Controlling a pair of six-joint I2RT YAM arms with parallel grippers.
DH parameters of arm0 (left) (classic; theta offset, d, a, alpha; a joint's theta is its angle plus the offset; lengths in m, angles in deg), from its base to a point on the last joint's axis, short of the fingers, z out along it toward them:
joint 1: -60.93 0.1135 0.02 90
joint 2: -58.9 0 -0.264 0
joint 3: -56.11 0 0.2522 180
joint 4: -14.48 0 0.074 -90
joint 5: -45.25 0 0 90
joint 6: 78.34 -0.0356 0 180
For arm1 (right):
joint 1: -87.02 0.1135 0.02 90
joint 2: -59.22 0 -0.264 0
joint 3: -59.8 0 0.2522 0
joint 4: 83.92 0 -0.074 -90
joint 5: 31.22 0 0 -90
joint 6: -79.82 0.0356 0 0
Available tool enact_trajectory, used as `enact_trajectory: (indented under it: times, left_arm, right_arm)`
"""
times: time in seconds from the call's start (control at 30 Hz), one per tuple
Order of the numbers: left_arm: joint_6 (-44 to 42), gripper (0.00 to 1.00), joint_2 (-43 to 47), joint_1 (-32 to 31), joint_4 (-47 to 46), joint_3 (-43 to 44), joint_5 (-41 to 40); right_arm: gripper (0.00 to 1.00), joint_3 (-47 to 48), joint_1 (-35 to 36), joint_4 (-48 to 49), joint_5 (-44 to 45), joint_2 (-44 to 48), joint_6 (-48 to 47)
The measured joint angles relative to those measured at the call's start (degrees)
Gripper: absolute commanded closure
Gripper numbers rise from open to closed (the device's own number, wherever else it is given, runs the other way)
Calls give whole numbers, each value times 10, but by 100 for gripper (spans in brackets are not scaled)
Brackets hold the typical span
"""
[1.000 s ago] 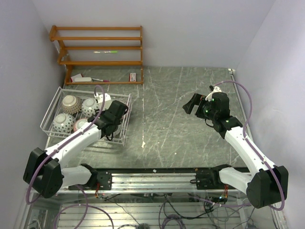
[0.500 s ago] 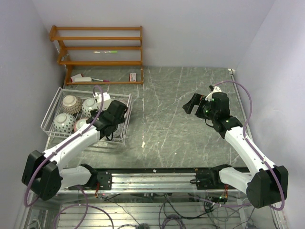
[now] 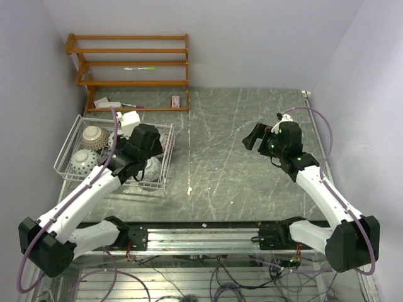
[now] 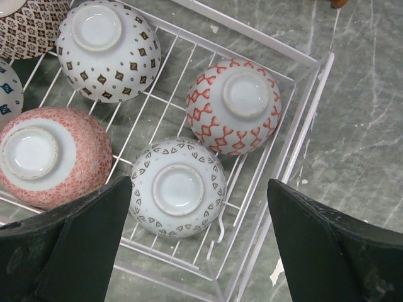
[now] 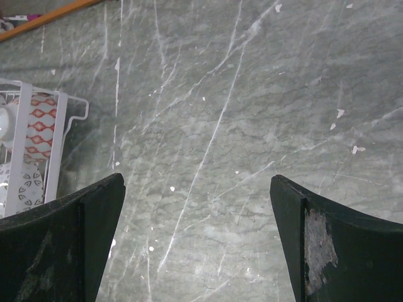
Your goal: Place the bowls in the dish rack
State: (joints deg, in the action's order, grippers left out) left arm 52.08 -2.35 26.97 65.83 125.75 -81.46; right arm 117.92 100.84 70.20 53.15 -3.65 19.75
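Observation:
The white wire dish rack (image 3: 66, 146) stands at the left of the table. Several bowls lie upside down in it. In the left wrist view a grey-leaf bowl (image 4: 178, 187), a red-zigzag bowl (image 4: 242, 104), a pink-red bowl (image 4: 44, 154) and a brown-diamond bowl (image 4: 107, 47) sit inside the rack (image 4: 252, 31). My left gripper (image 4: 198, 184) is open and empty, hovering above the grey-leaf bowl at the rack's right end (image 3: 151, 150). My right gripper (image 3: 255, 136) is open and empty over bare table (image 5: 196, 181).
The orange-brown wooden shelf unit (image 3: 132, 63) stands at the back left behind the rack, with small items (image 3: 107, 102) on its bottom board. In the right wrist view the rack's corner (image 5: 19, 126) shows at the left edge. Walls close in on both sides.
My left arm has risen over the rack, uncovering the bowl at the rack's near right corner. The right arm has not moved.

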Motion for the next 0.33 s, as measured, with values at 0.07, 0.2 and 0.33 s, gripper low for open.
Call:
enact_trajectory:
  times: [0.07,0.2,0.33]
  left_arm:
    - [-9,1,13,0,6,0,6]
    - [-35,1,53,0,3,-2,21]
    - [-53,1,85,0,-1,-8,25]
  right_arm:
    - [0,0,0,-1,5,0,0]
    - [0,0,0,-6,19,0,0]
    - [0,0,0,-14,26,0,0]
